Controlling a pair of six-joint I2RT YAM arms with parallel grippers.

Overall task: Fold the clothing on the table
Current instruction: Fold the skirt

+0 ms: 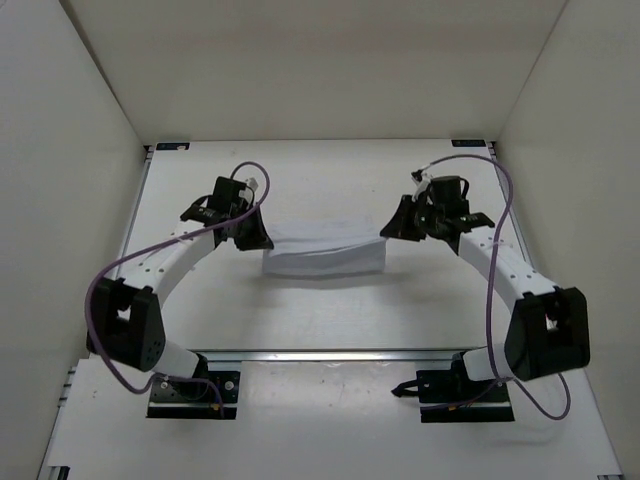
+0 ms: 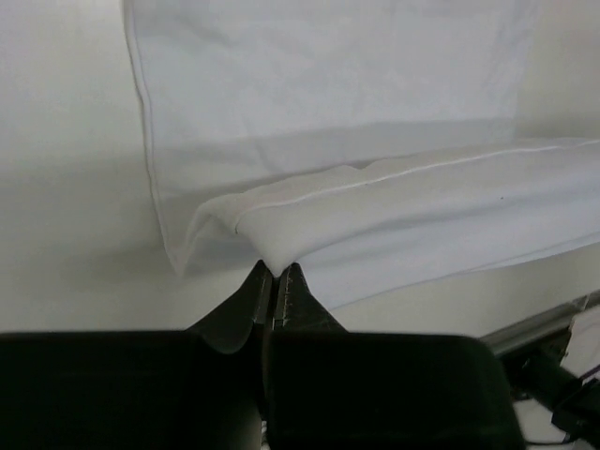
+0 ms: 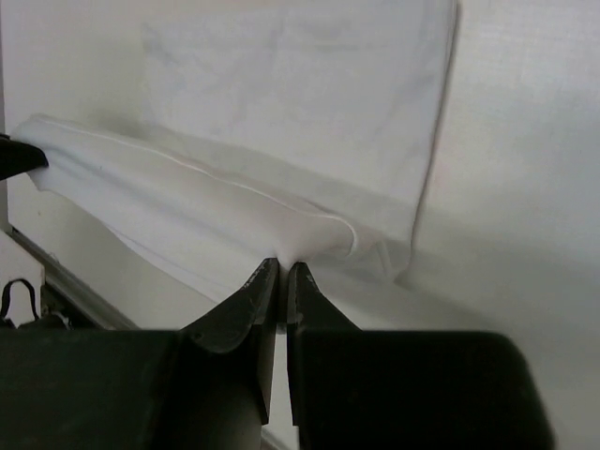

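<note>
White table (image 1: 300, 320) beneath plain white clothing (image 1: 325, 258)

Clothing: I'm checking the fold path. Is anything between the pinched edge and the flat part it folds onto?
Nothing visible. The left gripper and right gripper are shut on a raised edge of the clothing; its flat layer beyond lies bare.

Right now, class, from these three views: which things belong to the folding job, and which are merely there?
Belong to the job:
- clothing
- table
- left tool, shut on the clothing's edge
- right tool, shut on the clothing's edge

Merely there:
- purple cables
- side walls
- metal rail
- corner brackets
</note>
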